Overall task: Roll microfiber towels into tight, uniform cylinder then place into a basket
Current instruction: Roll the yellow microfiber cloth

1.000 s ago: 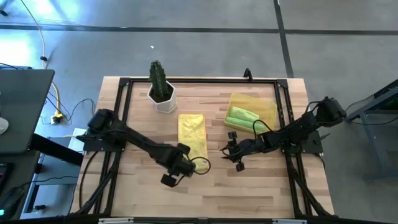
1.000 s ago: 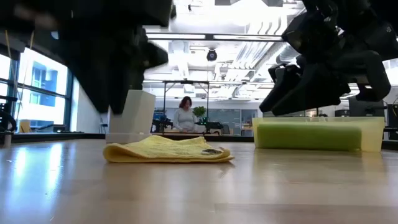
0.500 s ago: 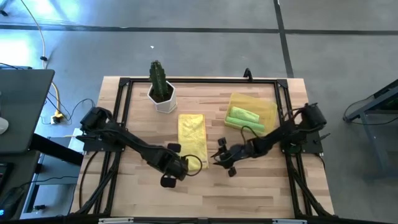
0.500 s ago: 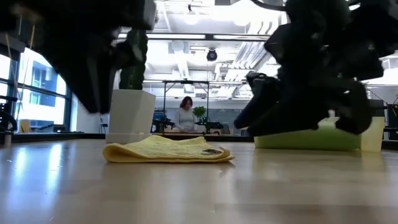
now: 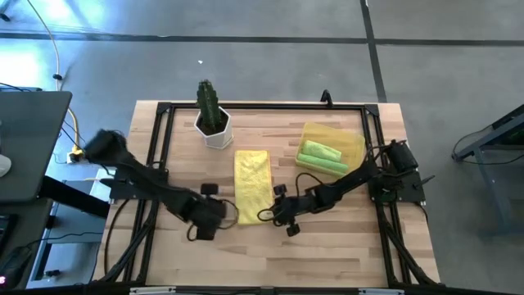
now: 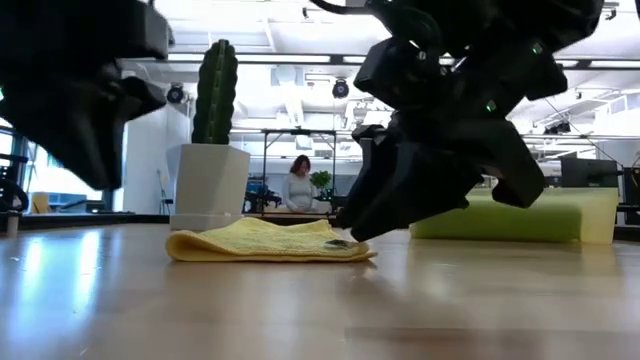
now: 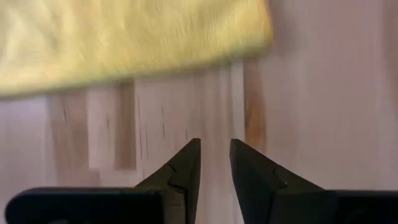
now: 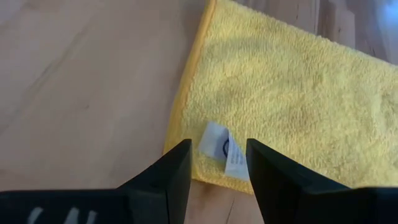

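1. Lay flat at table centre: yellow microfiber towel (image 5: 252, 179), folded into a long strip, white care tag (image 8: 221, 149) at its near corner.
2. Hovered at the towel's 5 o'clock corner: right gripper (image 8: 217, 163), fingers parted, holding nothing.
3. Moved at the towel's 8 o'clock, just beside it: left gripper (image 7: 214, 165), fingers narrowly parted and empty.
4. Sat at the towel's 2 o'clock: yellow basket (image 5: 354, 141), rolled green towels (image 5: 320, 155) inside.
5. Stood at 11 o'clock: potted cactus (image 5: 211, 114).
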